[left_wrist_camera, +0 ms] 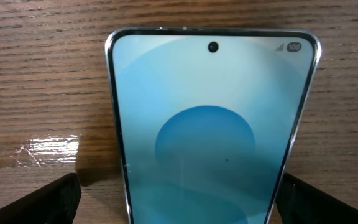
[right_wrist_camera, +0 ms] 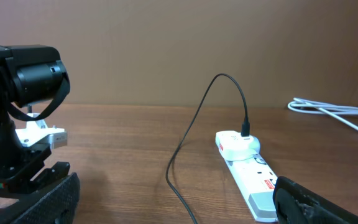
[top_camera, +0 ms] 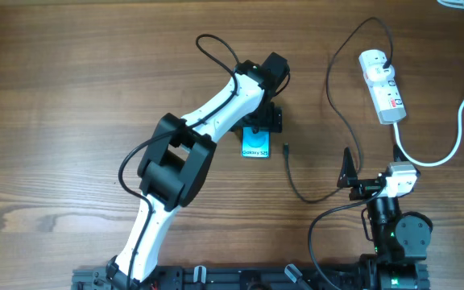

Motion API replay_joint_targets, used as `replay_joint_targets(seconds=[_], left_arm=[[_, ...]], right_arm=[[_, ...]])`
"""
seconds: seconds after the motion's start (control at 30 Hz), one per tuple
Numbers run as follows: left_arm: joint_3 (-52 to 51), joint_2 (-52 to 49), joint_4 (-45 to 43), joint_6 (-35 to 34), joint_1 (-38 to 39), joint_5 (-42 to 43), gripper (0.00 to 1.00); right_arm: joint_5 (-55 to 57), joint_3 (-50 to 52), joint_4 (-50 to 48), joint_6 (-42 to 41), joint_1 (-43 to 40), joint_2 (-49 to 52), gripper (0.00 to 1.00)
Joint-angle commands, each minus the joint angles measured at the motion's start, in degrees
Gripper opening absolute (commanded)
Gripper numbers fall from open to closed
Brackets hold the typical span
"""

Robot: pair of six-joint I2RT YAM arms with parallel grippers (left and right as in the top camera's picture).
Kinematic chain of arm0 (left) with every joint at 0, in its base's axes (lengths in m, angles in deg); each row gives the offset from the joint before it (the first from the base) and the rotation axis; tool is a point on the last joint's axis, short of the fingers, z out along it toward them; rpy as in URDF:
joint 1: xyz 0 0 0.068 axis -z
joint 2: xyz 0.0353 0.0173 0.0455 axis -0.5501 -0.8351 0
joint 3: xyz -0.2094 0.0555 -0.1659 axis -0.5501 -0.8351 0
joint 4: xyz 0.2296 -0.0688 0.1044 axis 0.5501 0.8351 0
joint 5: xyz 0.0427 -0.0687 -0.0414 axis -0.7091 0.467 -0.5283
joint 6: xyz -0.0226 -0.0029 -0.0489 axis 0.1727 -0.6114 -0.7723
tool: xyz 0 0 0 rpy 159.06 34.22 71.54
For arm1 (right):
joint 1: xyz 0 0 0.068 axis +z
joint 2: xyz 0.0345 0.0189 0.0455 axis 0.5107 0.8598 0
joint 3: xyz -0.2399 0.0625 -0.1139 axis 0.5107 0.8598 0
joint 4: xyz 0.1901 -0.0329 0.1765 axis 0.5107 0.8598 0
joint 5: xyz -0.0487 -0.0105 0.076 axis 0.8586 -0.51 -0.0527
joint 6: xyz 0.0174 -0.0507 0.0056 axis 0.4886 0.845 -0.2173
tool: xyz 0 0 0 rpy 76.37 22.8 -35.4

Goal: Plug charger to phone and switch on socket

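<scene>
Phone (left_wrist_camera: pixel 210 143), glossy rounded rectangle, lies flat on grained wooden table (left_wrist_camera: pixel 42 74).

Overall light: the table (top_camera: pixel 71 80) is lit brightly and evenly from above.
Shadows: soft, short shadows are cast under the left arm (top_camera: pixel 216 109) in the overhead view.
Glare: a white sheen is caught on a shiny patch (left_wrist_camera: pixel 36 151) beside the phone (left_wrist_camera: pixel 210 143).
Focus: wood grain is rendered sharply at the left wrist; the right wrist's background is softened.
</scene>
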Motion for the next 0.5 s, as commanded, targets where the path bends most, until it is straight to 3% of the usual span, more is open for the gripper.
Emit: replay_joint_targets(seconds=[0.0,0.17,0.47], left_arm=[[-0.61,-0.76,-0.50,0.50,1.51,0.63,1.00],[-0.61,-0.76,-0.22,-3.21,2.93,-3.87,1.00],[-0.94,-0.76,-0.22,-2.97,2.91,-3.82,1.00]], right_arm=[[0.76,0.07,-0.11,-0.31,0.28,-0.24,1.00],[0.76,0.07,-0.11,-0.31,0.28,-0.24,1.00],[0.76,0.07,-0.11,-0.31,0.28,-0.24,1.00]])
